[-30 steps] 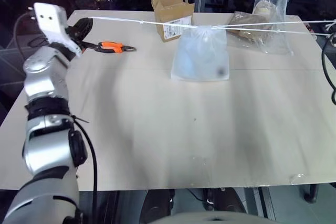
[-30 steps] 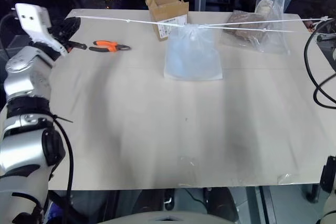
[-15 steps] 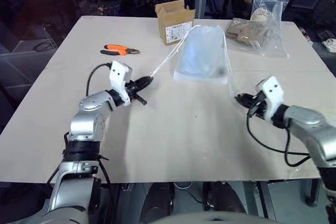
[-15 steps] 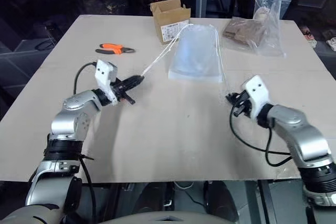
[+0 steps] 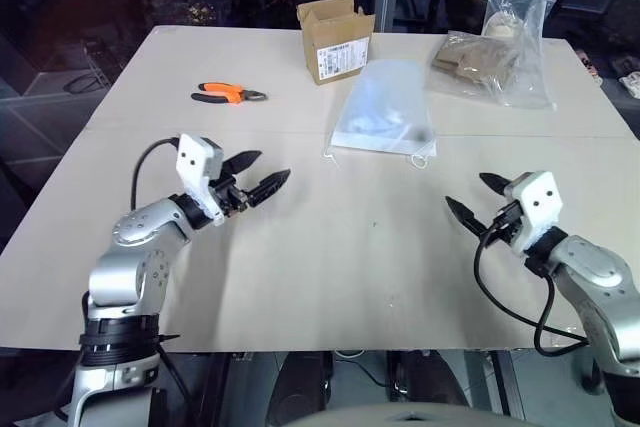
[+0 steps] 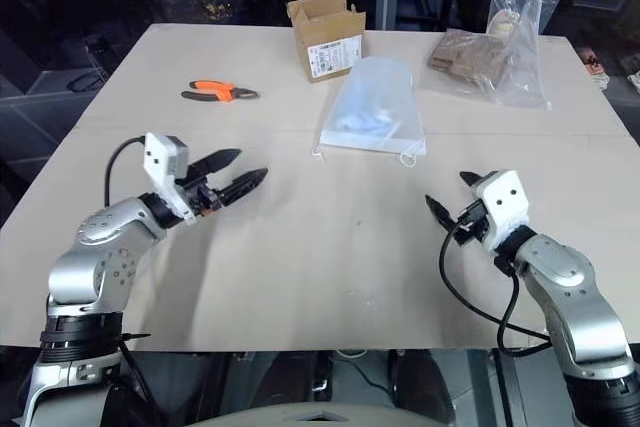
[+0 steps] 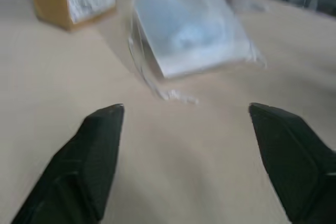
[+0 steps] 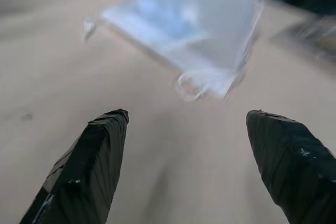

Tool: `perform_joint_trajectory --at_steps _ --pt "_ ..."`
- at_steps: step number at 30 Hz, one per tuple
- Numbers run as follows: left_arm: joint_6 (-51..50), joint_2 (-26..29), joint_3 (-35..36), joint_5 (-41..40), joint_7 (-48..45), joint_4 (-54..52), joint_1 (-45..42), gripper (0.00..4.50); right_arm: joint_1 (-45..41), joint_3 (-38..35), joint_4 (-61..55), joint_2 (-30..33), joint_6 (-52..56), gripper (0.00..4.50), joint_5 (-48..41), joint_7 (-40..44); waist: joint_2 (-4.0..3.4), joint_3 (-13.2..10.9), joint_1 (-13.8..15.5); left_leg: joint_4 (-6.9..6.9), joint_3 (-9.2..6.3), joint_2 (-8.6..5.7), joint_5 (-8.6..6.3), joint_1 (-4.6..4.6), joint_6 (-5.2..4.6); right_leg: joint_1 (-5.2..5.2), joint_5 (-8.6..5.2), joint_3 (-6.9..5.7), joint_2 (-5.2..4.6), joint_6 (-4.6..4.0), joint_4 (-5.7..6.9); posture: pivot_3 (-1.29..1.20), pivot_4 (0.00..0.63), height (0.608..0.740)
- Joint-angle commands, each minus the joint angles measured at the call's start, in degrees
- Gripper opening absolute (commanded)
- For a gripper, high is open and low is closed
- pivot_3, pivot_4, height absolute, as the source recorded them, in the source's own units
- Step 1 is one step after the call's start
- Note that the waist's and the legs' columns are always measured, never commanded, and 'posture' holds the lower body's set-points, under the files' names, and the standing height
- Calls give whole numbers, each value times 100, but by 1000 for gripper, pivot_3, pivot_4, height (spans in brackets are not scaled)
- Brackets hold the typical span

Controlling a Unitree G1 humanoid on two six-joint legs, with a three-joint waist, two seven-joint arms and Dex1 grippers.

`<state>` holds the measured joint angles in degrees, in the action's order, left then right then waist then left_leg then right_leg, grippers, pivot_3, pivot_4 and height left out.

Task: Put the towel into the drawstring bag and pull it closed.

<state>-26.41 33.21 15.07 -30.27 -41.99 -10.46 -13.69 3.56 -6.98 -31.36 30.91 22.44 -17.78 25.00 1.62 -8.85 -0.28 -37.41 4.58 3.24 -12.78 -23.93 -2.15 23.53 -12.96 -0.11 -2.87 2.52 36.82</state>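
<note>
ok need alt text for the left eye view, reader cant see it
A white drawstring bag with a blue towel inside lies on a table. Both robot grippers, left and right, sit open, nearer the camera and apart from it.

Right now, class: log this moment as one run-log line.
left pincer: open, empty | right pincer: open, empty | towel: inside drawstring bag | cords: slack on table

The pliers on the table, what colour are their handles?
Orange handles on the pliers, with dark tips; clearest in the left eye view.
</note>
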Motion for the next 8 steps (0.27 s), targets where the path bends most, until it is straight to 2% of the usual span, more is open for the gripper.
perform_joint_trajectory --at_steps 1,4,8 --pt "-167 -8 344 -269 302 -574 173 4014 290 -466 -606 -30 -151 3854 47 -160 -1 1 -7 0 4 1 0 10 0 -7 0 2 -3 0 0 0 150 740" --pt "-257 -54 543 -384 531 -830 406 4014 557 -732 -891 -97 -115 3854 -40 -225 0 2 -19 0 6 2 0 16 0 -10 1 4 -4 -2 1 0 150 740" --pt "-315 -45 561 -420 591 -1053 806 4014 728 -735 -1025 -147 -104 3854 40 -273 1 3 -37 5 6 2 0 15 0 -8 1 4 -2 -3 1 0 150 740"
